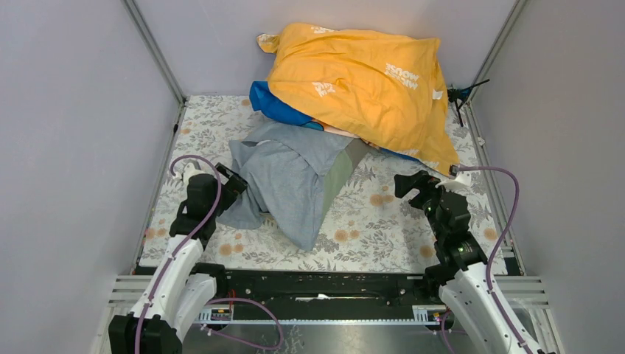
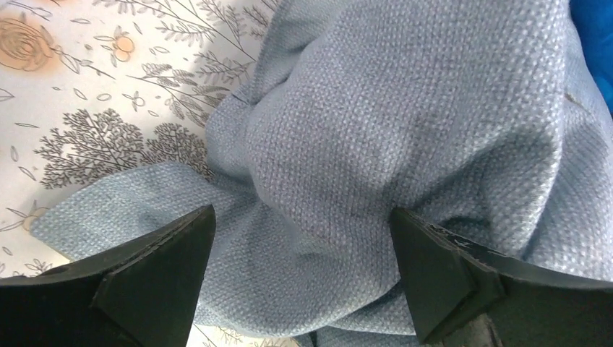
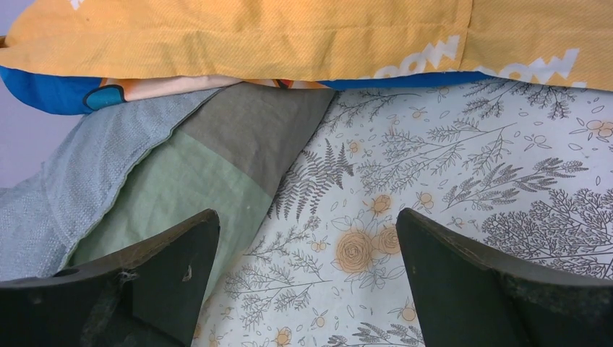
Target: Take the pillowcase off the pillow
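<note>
The grey-blue wrinkled pillowcase lies in the middle of the floral table cover, its far end tucked under the orange pillow. It fills the left wrist view and shows at the left of the right wrist view. A green and grey-brown fabric sticks out at its right side, also in the right wrist view. No white pillow is visible. My left gripper is open at the case's left edge, its jaws either side of a fabric bulge. My right gripper is open and empty over the cover, right of the case.
An orange pillow with white lettering leans at the back over a bright blue fabric. The floral table cover lies under everything. Grey walls stand left, right and behind. A small black stand is at the back right.
</note>
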`<act>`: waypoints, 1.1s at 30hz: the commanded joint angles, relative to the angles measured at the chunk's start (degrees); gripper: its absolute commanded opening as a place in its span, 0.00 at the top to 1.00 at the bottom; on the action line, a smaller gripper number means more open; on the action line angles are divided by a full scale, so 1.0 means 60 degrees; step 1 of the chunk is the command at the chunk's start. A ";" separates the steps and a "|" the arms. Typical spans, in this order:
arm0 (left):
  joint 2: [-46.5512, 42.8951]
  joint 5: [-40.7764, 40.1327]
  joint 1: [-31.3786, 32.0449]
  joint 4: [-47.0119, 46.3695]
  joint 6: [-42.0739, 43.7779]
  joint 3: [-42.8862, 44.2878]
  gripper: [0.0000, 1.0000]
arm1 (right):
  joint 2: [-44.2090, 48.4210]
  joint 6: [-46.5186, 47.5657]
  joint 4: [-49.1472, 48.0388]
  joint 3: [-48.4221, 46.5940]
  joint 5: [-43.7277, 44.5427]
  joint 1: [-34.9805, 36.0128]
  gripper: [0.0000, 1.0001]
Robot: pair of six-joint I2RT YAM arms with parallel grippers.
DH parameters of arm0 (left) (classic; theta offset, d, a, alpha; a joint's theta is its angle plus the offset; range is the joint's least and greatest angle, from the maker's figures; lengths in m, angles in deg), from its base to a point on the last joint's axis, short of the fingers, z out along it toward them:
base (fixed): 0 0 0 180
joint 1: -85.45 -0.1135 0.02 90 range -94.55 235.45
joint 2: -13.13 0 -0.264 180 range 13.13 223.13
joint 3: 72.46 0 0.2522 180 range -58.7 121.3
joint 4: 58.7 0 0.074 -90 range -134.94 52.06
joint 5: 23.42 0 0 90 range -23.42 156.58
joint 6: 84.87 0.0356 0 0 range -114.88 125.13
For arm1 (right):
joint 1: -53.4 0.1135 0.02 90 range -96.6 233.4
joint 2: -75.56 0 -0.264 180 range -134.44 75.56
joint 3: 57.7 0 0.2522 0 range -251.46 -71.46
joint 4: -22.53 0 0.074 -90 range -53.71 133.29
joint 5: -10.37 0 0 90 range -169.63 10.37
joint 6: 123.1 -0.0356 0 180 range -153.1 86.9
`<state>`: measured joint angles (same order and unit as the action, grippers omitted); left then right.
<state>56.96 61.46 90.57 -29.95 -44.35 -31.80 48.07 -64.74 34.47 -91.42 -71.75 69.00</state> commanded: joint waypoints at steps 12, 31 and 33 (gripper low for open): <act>-0.1686 0.0952 -0.0019 0.3968 -0.0476 0.1754 0.01 | -0.1036 -0.0171 0.0160 -0.0380 -0.1026 0.0014 0.01; 0.0541 0.3138 0.2183 -0.2219 -0.3066 -0.0640 0.01 | -0.1996 0.0193 -0.0544 -0.0348 -0.2493 0.0008 0.01; 0.1353 0.3042 0.2221 -0.2794 -0.2932 -0.0627 0.01 | -0.2016 0.0164 -0.0609 -0.0301 -0.2527 0.0008 0.01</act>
<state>58.25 81.48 102.37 -33.95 -61.37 -37.16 36.03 -64.41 34.05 -91.53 -84.39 69.00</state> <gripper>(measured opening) 0.989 0.993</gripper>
